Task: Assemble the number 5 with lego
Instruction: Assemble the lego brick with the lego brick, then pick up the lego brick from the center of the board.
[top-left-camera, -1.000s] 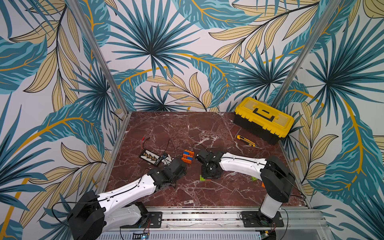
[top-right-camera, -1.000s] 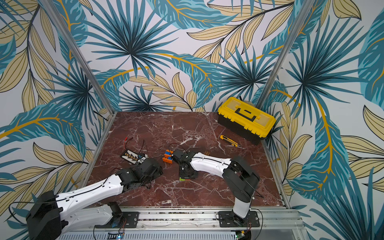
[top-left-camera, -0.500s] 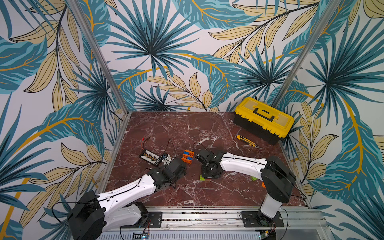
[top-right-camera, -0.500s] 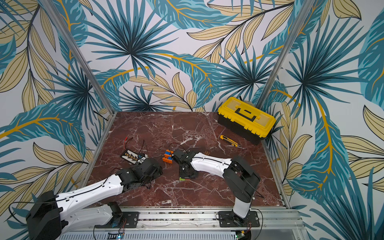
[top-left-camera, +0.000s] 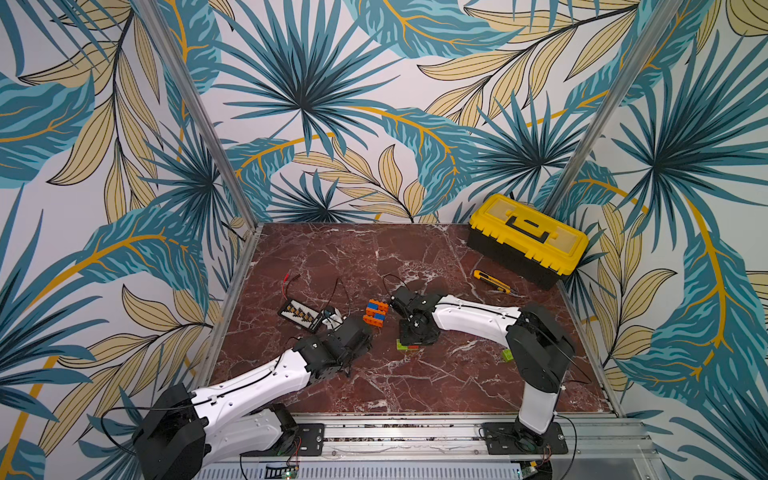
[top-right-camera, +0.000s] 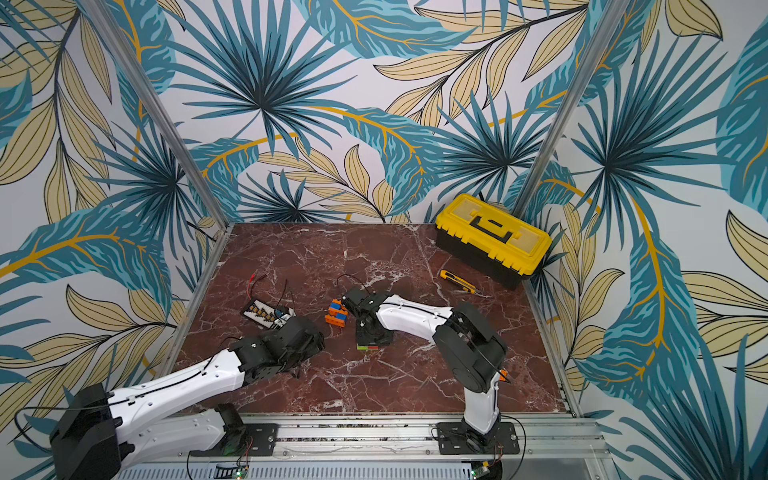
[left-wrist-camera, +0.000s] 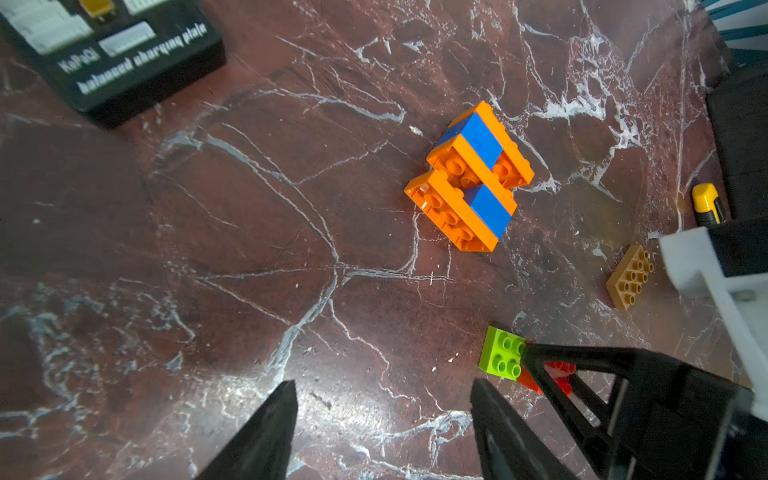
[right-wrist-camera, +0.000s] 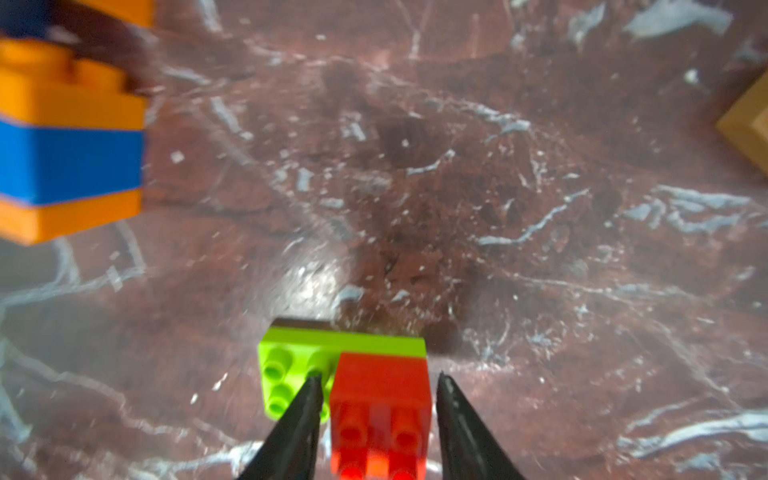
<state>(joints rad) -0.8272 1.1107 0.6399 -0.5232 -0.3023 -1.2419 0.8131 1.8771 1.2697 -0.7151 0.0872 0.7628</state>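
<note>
- The jaws of the right arm (top-left-camera: 473, 318) have just let go. They were closed a moment ago and now stand slightly apart, one on either side of the red brick (right-wrist-camera: 380, 399). The right wrist view shows a thin gap on each side.
- The red brick sits on one end of a green brick (right-wrist-camera: 286, 365), whose other studs are bare. The pair lies on the table (top-left-camera: 415, 374), in the lower middle of the frame in both top views, under that arm's wrist.
- To me this means the red brick is placed and the arm is free to lift away. I cannot tell whether the brick is pressed fully home.
- The orange and blue stack (left-wrist-camera: 469, 174) lies just up and left of the pair in both top views. Its three orange bars joined by two blue ones already look much like a 5.
- The jaws of the left arm (top-left-camera: 257, 382) are wide apart and hold nothing. They hang over bare table to the left of the pair.
- A tan brick (left-wrist-camera: 629, 276) and a second green brick (top-left-camera: 508, 354) lie loose nearby.
</note>
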